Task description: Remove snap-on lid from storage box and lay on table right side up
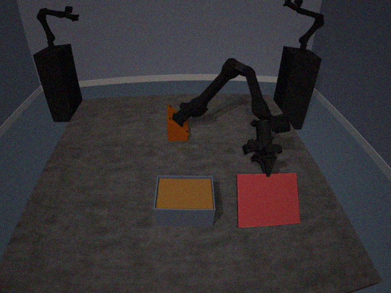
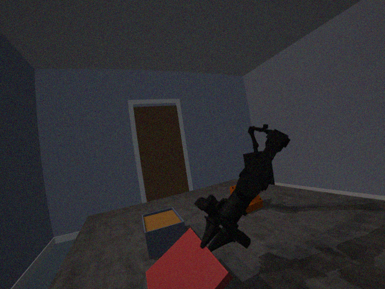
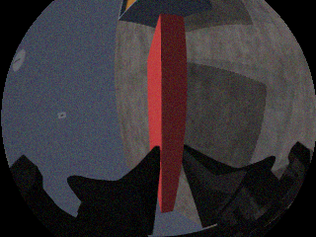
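Observation:
The red square lid [image 1: 267,199] [image 2: 183,264] [image 3: 168,99] is off the box and hangs steeply tilted over the table to the right of it. My gripper [image 1: 267,173] [image 2: 209,245] [image 3: 170,149] is shut on the middle of the lid's far edge, pointing down. The open blue-grey storage box [image 1: 184,218] [image 2: 161,239] with an orange inside [image 1: 184,193] [image 2: 161,219] stands left of the lid, apart from it. In the wrist view the lid shows edge-on between the fingers.
The arm's orange base mount [image 1: 176,130] [image 2: 255,202] stands behind the box. Two tall dark stands [image 1: 58,82] [image 1: 295,86] with camera arms are at the table's back corners. A brown door [image 2: 160,152] is in the far wall.

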Controlling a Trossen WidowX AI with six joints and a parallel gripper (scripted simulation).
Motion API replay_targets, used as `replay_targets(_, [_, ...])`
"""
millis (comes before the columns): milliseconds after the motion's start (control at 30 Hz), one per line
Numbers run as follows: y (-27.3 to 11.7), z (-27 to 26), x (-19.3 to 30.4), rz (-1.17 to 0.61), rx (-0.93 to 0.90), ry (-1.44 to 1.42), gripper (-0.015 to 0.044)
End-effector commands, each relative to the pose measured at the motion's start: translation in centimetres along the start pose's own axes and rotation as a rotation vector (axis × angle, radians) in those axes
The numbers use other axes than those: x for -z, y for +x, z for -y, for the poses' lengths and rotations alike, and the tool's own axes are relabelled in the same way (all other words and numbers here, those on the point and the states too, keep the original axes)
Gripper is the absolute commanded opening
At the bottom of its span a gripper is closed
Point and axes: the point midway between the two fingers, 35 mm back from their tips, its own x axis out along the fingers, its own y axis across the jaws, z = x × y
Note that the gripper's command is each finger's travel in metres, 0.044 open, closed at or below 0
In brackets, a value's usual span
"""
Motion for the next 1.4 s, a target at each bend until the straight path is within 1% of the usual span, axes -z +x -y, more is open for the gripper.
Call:
replay_targets(0, [0.8, 1.6, -0.7, 0.016, 0.040, 0.000, 0.0000])
replay_targets(1133, [2.4, 3.7, -0.7, 0.016, 0.041, 0.001, 0.0000])
replay_targets(1167, [1.9, 2.6, -0.1, 0.004, 0.020, -0.001, 0.0026])
replay_targets(1367, [1.8, 2.5, 0.0, 0.015, 0.040, 0.001, 0.0184])
